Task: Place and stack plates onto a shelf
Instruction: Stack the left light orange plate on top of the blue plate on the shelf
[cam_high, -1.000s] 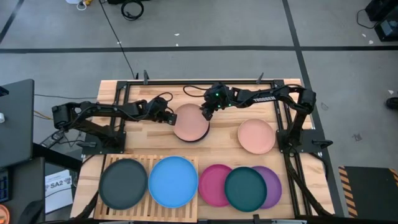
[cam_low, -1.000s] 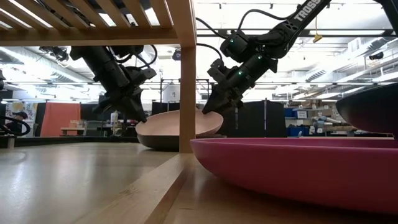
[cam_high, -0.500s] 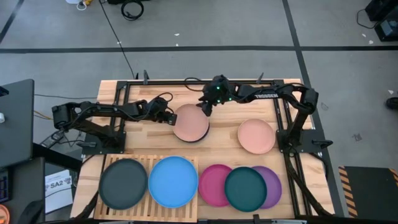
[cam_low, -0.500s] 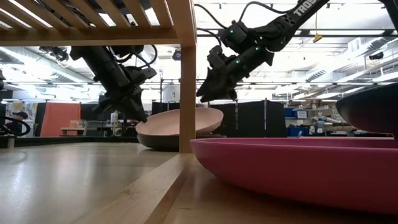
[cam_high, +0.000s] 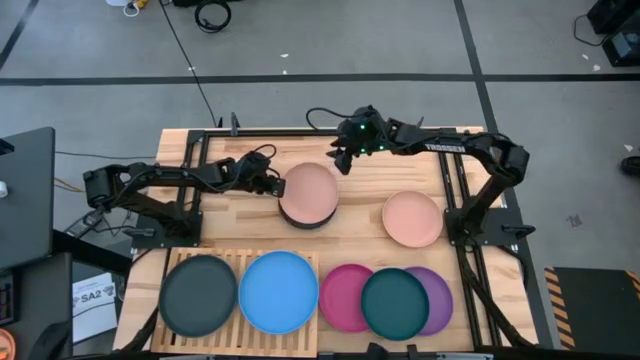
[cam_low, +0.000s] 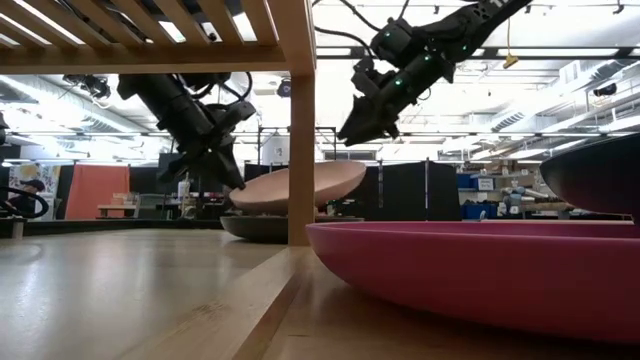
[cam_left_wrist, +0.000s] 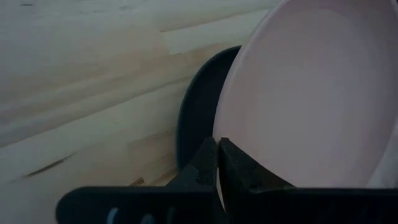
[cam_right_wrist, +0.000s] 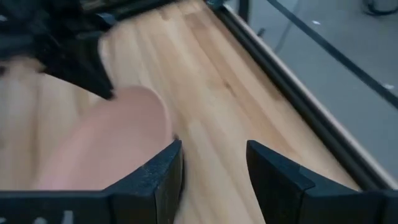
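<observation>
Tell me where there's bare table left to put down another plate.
Bare wood lies between the lifted salmon plate and the other salmon plate, and along the table's left edge above the shelf. The front row is crowded: black plate, blue plate, magenta plate, teal plate, purple plate. The left gripper pinches the lifted plate; the right gripper hangs open behind it.

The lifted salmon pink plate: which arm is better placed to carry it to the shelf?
Left. The left gripper is shut on the salmon pink plate, tilted above a dark plate. The right gripper is open, raised and clear of it.
</observation>
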